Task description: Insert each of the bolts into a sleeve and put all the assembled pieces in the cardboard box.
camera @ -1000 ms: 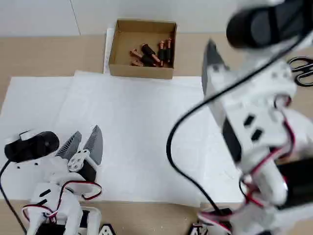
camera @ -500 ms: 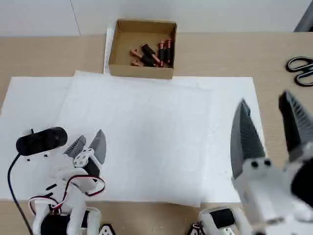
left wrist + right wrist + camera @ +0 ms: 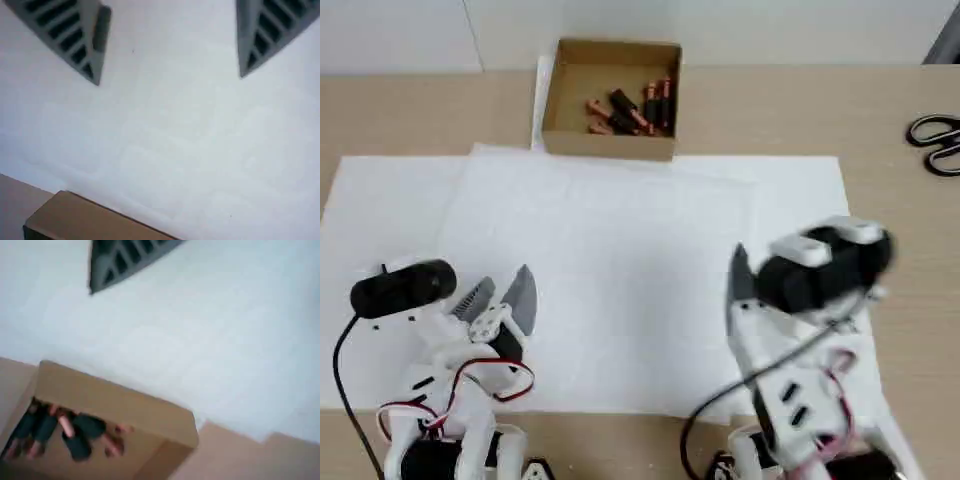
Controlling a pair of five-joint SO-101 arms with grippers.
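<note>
Evidently all pieces (image 3: 630, 106) lay inside the box (image 3: 610, 146), far beyond both arms; the left gripper (image 3: 502, 280) gaped wide and empty, and the right gripper (image 3: 737, 282) could not be judged.

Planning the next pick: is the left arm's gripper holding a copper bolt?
No, the left gripper is open, with white paper sheet showing between its grey ribbed fingers.

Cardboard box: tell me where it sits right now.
In the high view the cardboard box sits far across the table, slightly left of centre, just beyond the white paper.
</note>
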